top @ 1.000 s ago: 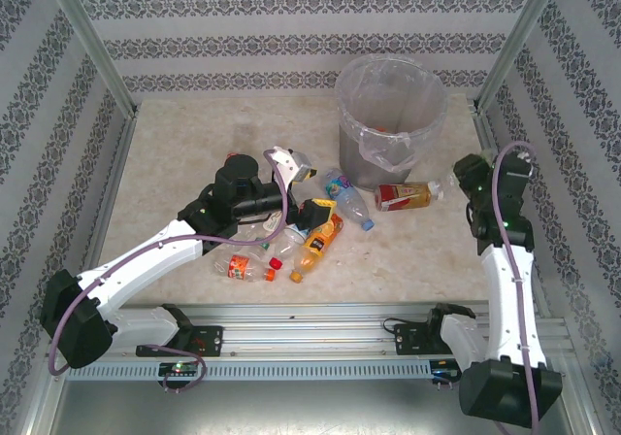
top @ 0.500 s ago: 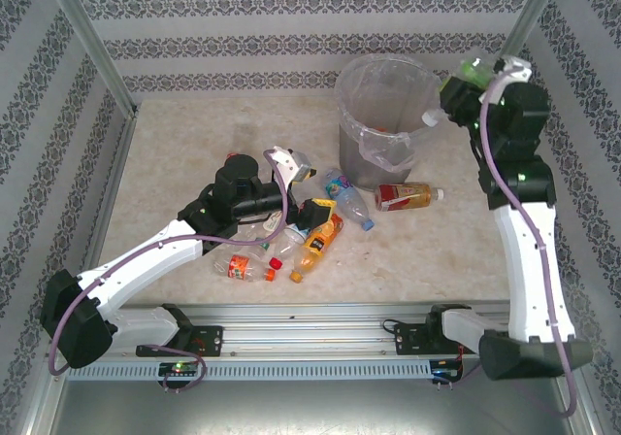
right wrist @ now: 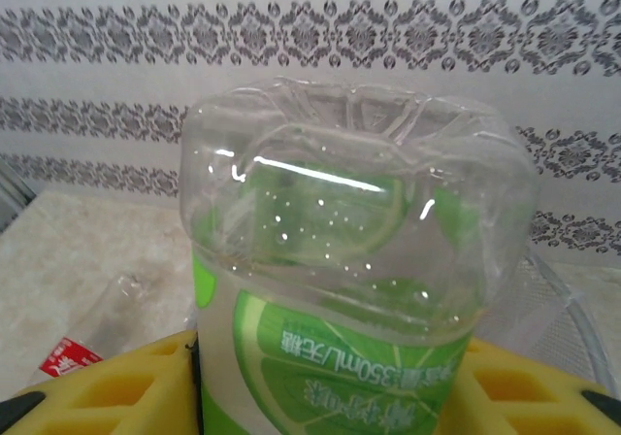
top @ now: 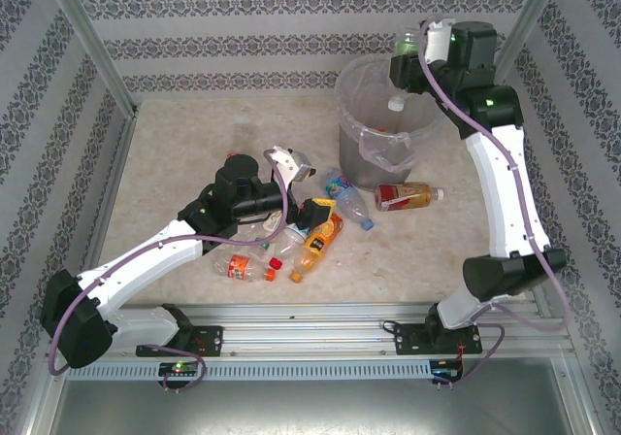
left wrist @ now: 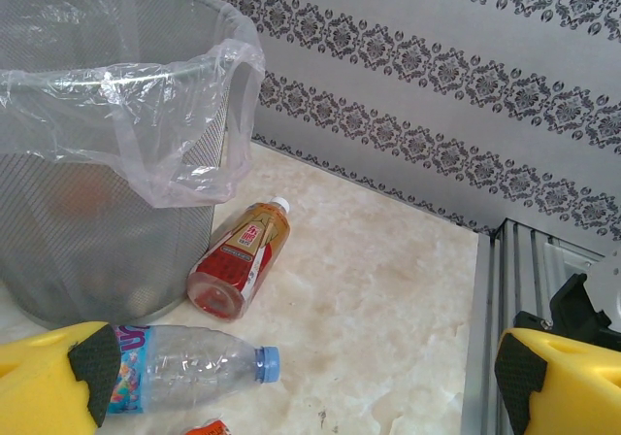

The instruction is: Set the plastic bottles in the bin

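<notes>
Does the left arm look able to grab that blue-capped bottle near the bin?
Probably yes. The left gripper is open and the blue-capped bottle lies on the table just ahead of its yellow fingers, nothing covering it. The bin stands just behind, which might crowd it slightly.

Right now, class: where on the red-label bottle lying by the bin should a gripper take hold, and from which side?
Probably the labelled middle of the red-label bottle, from straight above, jaws across its width: it lies flat on its side, bare on top.
</notes>
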Motion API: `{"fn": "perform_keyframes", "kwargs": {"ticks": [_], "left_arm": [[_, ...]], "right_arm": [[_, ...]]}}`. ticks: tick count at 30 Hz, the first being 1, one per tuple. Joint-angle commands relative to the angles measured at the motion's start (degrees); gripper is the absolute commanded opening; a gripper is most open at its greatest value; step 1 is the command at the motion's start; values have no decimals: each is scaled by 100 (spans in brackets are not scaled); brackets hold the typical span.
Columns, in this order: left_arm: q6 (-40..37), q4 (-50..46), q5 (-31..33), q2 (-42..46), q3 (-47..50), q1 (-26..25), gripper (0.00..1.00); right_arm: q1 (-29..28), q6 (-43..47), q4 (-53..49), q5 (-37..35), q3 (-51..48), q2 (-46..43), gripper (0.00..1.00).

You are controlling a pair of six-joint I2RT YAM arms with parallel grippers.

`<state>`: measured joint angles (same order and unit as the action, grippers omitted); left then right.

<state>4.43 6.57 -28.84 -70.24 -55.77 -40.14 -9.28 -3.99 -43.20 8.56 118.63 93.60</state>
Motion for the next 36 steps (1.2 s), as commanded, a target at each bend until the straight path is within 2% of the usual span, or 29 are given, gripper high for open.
{"fn": "perform_keyframes", "kwargs": {"ticks": [1,14,29,32,36], "left_arm": [[-152,-82,28,82,-189,-75,100],[-198,-118,62,88,-199,-74,100],[-214,-142,36,54,-203,-73,100],[-222,-147,45,54,-204,-77,100],[-214,-146,49,54,-209,-80,100]], "right_arm": [[-100,424,-701,2,563,431,53],[-337,698,-1837,-52,1658,2051,54],[-375,374,-2689,147,2164,3114,57],[-382,351,-2702,155,2164,3179,60],[-372,287,-2674,243,2165,3158,71]]}}
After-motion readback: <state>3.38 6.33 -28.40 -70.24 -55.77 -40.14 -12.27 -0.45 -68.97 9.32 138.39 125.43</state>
